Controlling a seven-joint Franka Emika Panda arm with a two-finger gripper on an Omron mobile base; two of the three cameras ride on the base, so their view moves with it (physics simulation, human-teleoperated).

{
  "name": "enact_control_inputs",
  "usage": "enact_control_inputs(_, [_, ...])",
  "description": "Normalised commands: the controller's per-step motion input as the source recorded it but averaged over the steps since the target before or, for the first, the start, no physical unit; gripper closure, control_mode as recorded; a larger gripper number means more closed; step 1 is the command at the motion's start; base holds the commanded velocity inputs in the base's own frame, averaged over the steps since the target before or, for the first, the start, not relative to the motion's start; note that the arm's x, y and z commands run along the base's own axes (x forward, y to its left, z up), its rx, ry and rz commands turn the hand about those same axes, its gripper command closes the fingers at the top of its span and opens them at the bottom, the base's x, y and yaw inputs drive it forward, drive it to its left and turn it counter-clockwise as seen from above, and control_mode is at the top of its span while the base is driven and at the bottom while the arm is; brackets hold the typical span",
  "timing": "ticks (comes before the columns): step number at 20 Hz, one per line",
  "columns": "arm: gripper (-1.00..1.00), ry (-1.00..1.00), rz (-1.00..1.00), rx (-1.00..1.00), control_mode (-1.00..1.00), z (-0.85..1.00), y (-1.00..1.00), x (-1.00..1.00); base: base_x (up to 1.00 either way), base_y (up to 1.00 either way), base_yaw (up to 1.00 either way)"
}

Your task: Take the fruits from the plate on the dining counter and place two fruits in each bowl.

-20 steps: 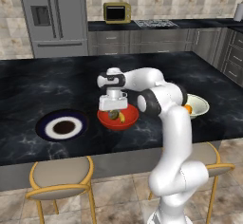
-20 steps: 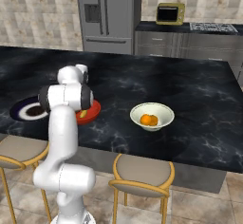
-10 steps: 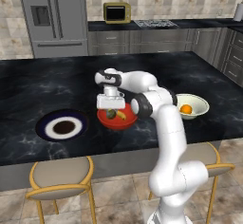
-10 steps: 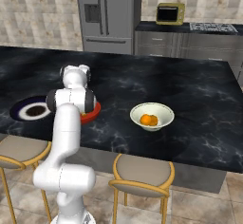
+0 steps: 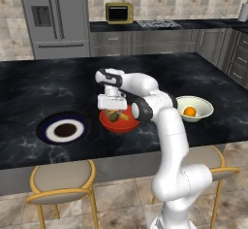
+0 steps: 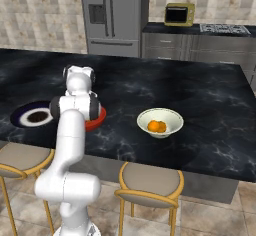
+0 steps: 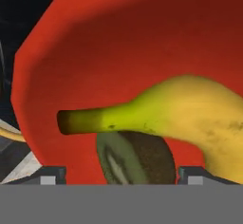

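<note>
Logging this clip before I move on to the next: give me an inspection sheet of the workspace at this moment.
Surface: dining counter, glossy black marble, dry, nothing spilled.
Job's things: plate bare; red bowl holds banana and green fruit; cream bowl holds two oranges.
Clutter: nothing seen.
Grippers: gripper low over the red bowl, jaws apart, holding nothing, fingertips either side of the green fruit.
Cables: nothing seen.
Surroundings: stools at the counter front; fridge, microwave and stovetop behind.
</note>
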Motion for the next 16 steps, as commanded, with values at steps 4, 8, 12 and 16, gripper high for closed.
enact_control_inputs(4, [-1.00,0.00,0.00,0.00,-1.00,0.34,-0.10,-0.34,0.00,0.00,0.00])
enact_control_inputs(8, [-1.00,-0.04,0.00,0.00,-1.00,0.49,-0.29,-0.68,0.00,0.00,0.00])
enact_control_inputs(12, [-1.00,-0.17,0.00,0.00,-1.00,0.35,-0.37,-0.88,0.00,0.00,0.00])
enact_control_inputs(16, [-1.00,-0.20,-0.02,-0.05,-1.00,0.22,-0.17,-0.98,0.00,0.00,0.00])
